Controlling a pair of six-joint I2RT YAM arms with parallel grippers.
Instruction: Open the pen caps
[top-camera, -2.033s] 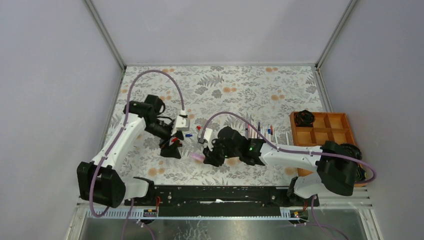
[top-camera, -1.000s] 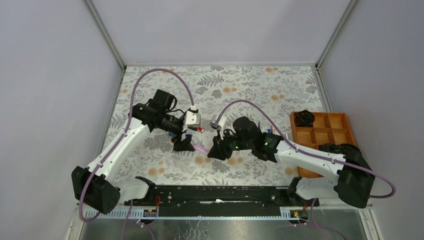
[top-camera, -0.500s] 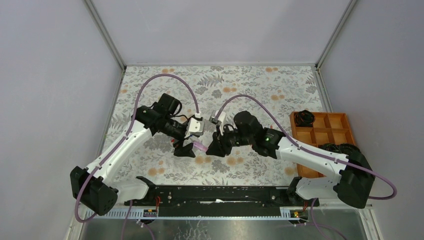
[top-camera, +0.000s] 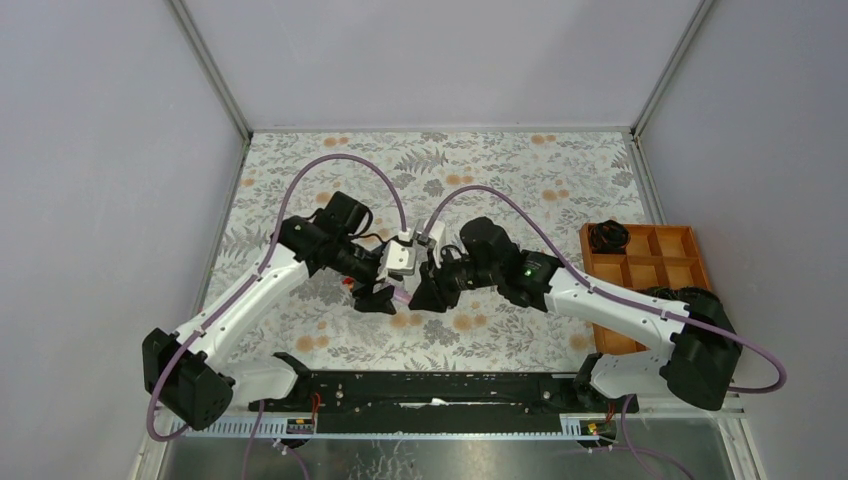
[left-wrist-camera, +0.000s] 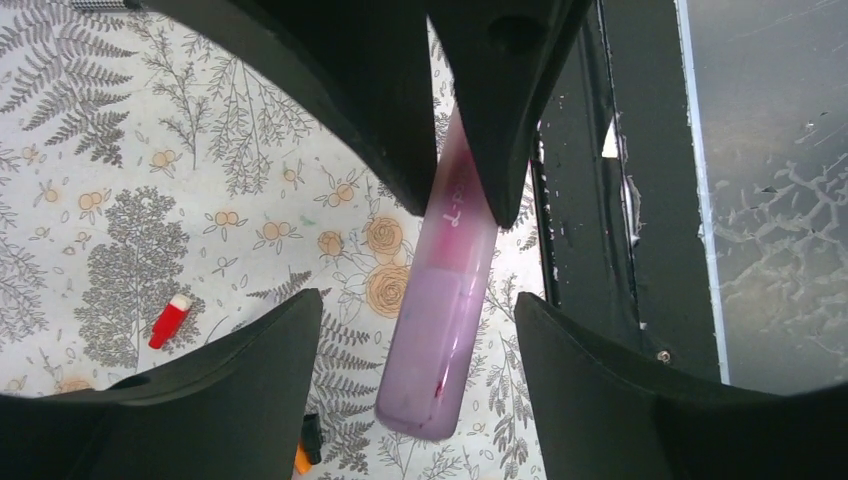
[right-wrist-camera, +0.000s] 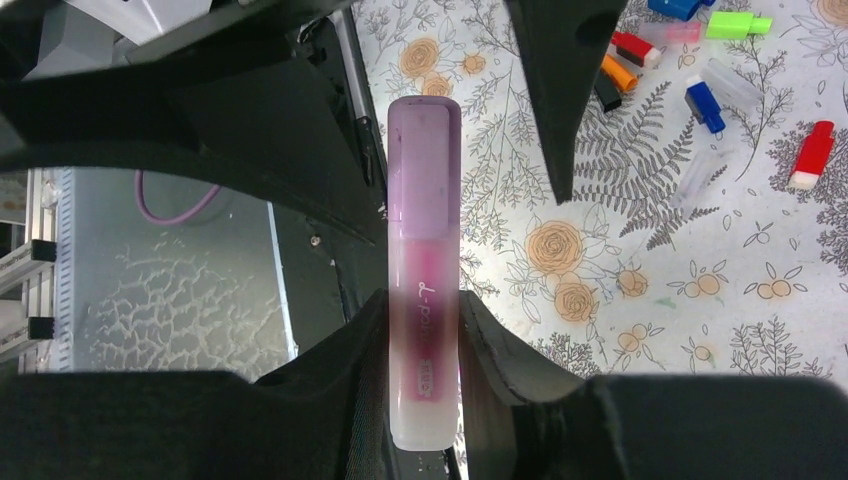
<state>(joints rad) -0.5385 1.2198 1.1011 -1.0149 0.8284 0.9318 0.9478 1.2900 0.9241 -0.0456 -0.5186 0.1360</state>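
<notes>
Right tool (right-wrist-camera: 423, 322) is clamped on the pink barrel of a highlighter pen (right-wrist-camera: 424, 285), holding it in the air above the floral worktop (left-wrist-camera: 120, 180), between the two arms. Its lilac translucent cap (left-wrist-camera: 440, 360) projects free. Left tool (left-wrist-camera: 415, 312) is open, one jaw on each side of the cap, with a gap on both sides. Loose caps (right-wrist-camera: 811, 155) lie on the worktop beyond.

Handling, judged:
- Light, rigid, smooth plastic, so probably slippery.
- The cap is likely a snap fit.
- Pinch the cap mid-length on its flat faces, clear of the seam.
- Pull straight along the axis.
</notes>
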